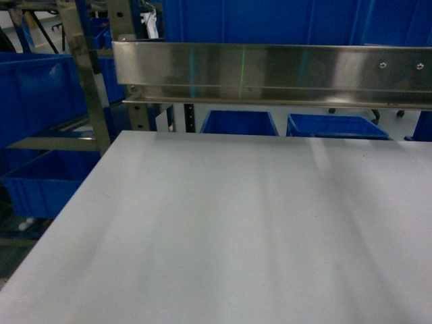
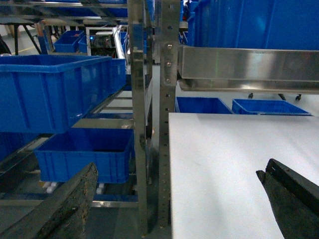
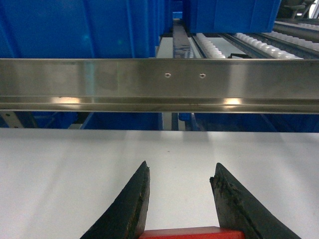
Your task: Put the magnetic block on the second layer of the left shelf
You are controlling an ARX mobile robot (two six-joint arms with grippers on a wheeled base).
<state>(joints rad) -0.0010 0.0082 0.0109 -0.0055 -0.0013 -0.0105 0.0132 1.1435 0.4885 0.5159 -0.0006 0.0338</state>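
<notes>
The magnetic block, a red cube, shows only as a strip at the bottom of the right wrist view, clamped between the dark fingers of my right gripper, which hangs above the white tabletop. My left gripper is open wide with nothing between its fingers, over the table's left edge. The left shelf is a steel rack beside the table. One tier rail carries a large blue bin; I cannot tell for sure which tier is the second layer. Neither gripper appears in the head view.
A steel rail crosses above the table's far edge, also in the right wrist view as a steel rail. Blue bins stand behind it. A lower blue bin sits on white rollers in the left rack. Perforated posts stand at the table's corner.
</notes>
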